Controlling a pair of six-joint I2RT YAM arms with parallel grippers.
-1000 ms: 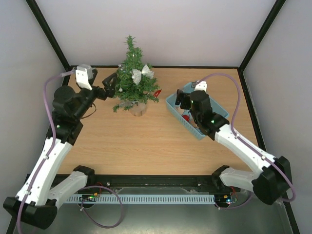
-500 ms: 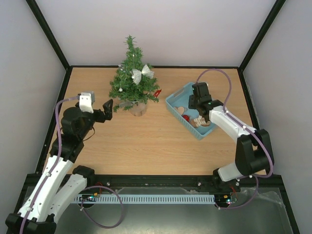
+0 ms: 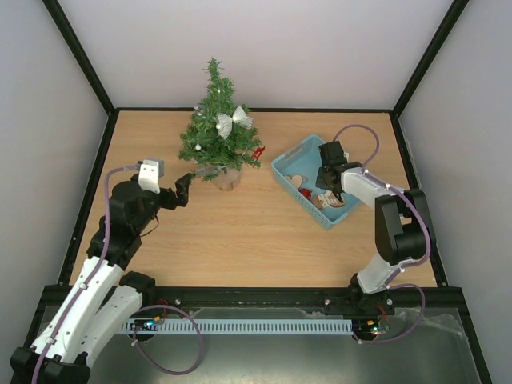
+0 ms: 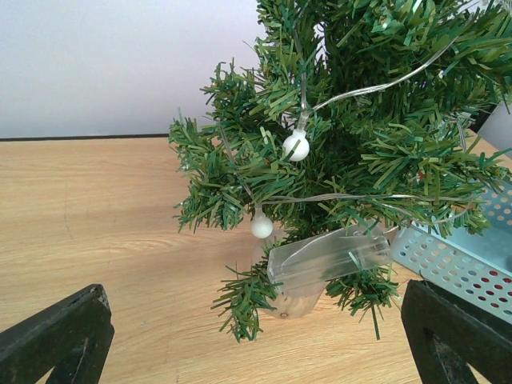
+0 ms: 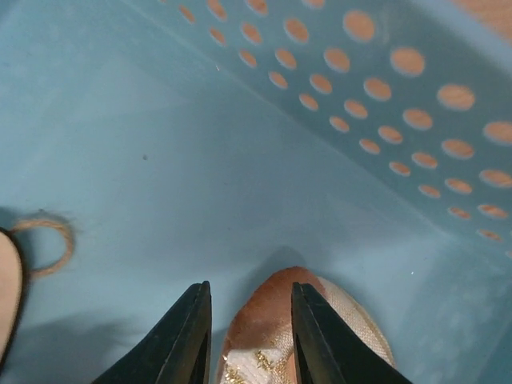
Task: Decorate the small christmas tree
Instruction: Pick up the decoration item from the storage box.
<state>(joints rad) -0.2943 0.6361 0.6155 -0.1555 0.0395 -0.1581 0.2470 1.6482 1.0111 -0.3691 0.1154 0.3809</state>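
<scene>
- Placement of small christmas tree (image 3: 216,128): stood upright at far middle of wooden surface (image 3: 240,232), just left of blue basket (image 3: 298,198).
- Left gripper (image 3: 179,194): hovered near tree's base, fingers (image 4: 64,336) spread wide, empty.
- Right gripper (image 5: 248,292): reached down inside basket, fingers narrowed over copper-and-gold ornament (image 5: 268,324); could not tell whether gripped.

The small christmas tree (image 3: 218,132), bushy, dark green and pointed, stands upright toward eleven o'clock on the table (image 3: 240,236), strung with white bulbs (image 4: 296,146), a silver bow (image 3: 233,122) at its two o'clock and a red ornament (image 3: 258,151) at four.
</scene>
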